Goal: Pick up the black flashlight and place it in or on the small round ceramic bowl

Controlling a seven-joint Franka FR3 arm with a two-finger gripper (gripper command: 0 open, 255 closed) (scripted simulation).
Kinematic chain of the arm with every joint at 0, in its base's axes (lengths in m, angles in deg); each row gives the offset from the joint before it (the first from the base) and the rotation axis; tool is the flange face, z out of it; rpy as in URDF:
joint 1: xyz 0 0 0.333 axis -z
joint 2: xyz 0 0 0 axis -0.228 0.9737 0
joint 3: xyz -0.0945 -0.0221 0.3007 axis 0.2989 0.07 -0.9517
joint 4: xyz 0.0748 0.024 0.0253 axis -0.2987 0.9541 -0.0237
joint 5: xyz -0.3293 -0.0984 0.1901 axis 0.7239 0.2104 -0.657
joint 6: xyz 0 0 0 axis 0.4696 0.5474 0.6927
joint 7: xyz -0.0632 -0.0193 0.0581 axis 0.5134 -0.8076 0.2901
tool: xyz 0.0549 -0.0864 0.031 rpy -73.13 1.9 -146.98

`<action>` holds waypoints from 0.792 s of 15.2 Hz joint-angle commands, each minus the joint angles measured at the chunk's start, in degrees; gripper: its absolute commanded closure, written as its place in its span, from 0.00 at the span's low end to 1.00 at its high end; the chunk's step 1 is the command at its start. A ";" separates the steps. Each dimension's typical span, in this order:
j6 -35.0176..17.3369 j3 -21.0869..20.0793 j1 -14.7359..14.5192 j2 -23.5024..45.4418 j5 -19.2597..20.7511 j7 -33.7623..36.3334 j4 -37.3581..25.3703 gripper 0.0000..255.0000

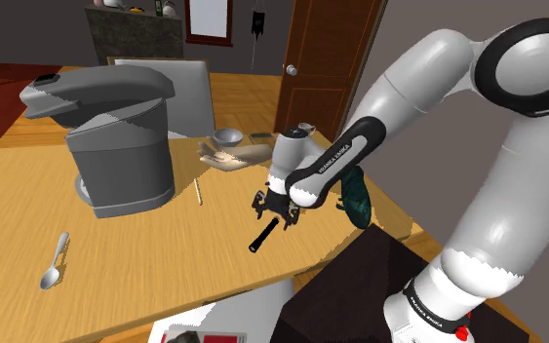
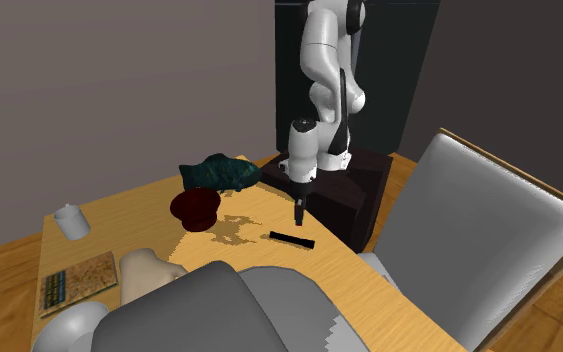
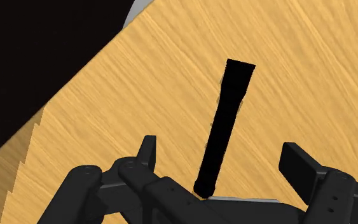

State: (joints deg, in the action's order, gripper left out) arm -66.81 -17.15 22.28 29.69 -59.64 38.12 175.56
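Observation:
A black flashlight [image 1: 262,237] [image 2: 292,238] [image 3: 225,124] lies flat on the wooden table [image 1: 145,263], near the edge by the stand. My gripper [image 1: 274,214] [image 2: 298,210] [image 3: 222,156] hangs open just above it, pointing down. In the wrist view the flashlight lies between the spread fingers [image 3: 147,149] without touching them. A dark red footed bowl [image 2: 195,208] stands on the table a short way from the flashlight, toward the second exterior view's left. A small grey bowl [image 1: 228,137] sits farther back in the shoulder view.
A big grey coffee machine [image 1: 121,146] stands at the shoulder view's left, with a spoon [image 1: 56,263] in front of it. A teal figure [image 2: 219,172] lies beside the red bowl. A white cup [image 2: 69,220] and a book [image 2: 77,280] lie on the table, and chairs stand around it.

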 commanded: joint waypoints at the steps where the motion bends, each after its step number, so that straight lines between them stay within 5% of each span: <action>1: -2.48 3.28 -2.32 5.34 4.88 7.27 -2.50 0.00; 4: -5.21 8.60 -6.72 12.60 8.58 15.14 -6.88 0.00; 12: -9.73 12.56 -9.99 19.36 11.39 17.64 -9.32 0.00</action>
State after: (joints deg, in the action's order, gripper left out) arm -75.71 -5.28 12.77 47.77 -48.75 55.43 166.77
